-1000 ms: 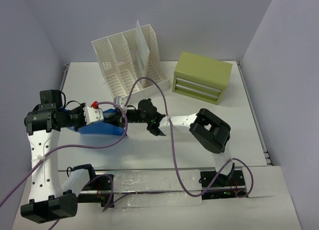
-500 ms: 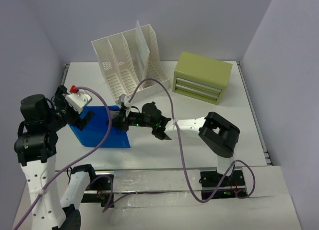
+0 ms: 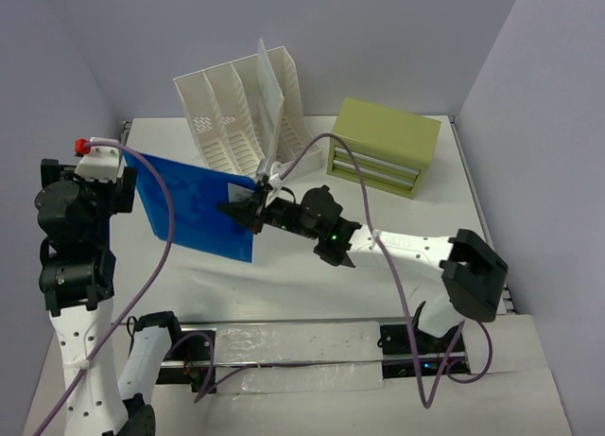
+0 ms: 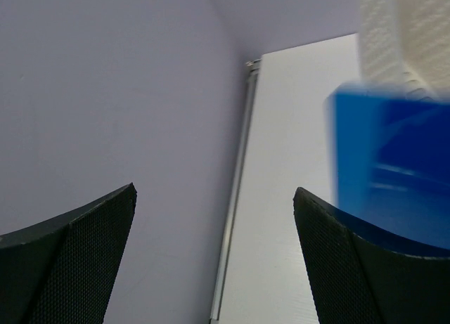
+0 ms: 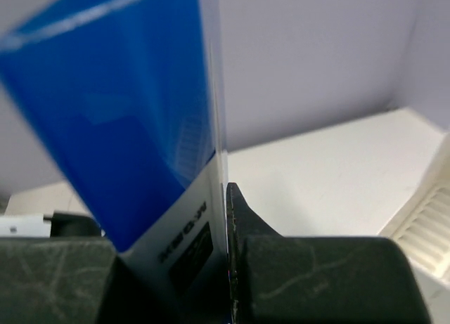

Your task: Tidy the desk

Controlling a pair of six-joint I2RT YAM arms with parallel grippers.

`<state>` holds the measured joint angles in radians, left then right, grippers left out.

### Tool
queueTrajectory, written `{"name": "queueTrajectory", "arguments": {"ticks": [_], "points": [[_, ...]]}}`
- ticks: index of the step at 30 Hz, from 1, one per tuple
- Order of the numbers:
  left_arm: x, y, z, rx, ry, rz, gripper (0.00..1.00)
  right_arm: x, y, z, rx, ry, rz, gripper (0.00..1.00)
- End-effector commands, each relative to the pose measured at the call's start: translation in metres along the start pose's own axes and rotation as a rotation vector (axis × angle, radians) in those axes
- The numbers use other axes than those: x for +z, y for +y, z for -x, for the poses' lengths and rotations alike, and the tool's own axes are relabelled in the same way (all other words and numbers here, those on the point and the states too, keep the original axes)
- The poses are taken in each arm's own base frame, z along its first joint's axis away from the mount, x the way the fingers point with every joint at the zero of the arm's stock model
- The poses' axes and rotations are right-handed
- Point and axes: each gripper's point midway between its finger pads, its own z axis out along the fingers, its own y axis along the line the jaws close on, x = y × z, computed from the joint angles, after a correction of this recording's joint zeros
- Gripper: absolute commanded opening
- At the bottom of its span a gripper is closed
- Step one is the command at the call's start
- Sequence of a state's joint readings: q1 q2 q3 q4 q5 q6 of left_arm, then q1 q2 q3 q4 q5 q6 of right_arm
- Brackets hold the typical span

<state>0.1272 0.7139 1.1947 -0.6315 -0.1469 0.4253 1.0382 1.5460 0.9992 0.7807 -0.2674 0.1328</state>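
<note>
Desk [image 3: 284,285] lay beneath both arms, and above it the right gripper [image 3: 250,212] was pinched on one edge of the folder [image 3: 194,204], holding it upright, probably for slotting into the rack [image 3: 227,105], while the left gripper [image 4: 214,194] stood wide open, empty.

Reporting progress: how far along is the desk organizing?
Done: a pale sheet stands in the file rack. In hand: the right gripper pinches the blue folder, raised on edge; the left gripper is open, apart from it. Left: probably slotting the folder into the rack.
</note>
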Motion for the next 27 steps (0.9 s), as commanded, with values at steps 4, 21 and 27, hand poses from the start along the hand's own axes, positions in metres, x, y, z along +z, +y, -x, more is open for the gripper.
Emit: {"name": "queueTrajectory", "arguments": {"ticks": [4,21,27], "points": [[0.011,0.039,-0.007,-0.011,0.004,0.26,0.99,-0.02,-0.031,0.143,-0.15,-0.264,-0.251,0.0],[0.093,-0.059,-0.137,-0.126,0.236,0.043,0.99,-0.02,-0.186,0.231,-0.379,-0.5,-0.79,0.0],[0.103,-0.068,-0.158,-0.131,0.268,0.042,0.99,0.003,-0.214,0.201,-0.408,-0.467,-0.811,0.0]]}}
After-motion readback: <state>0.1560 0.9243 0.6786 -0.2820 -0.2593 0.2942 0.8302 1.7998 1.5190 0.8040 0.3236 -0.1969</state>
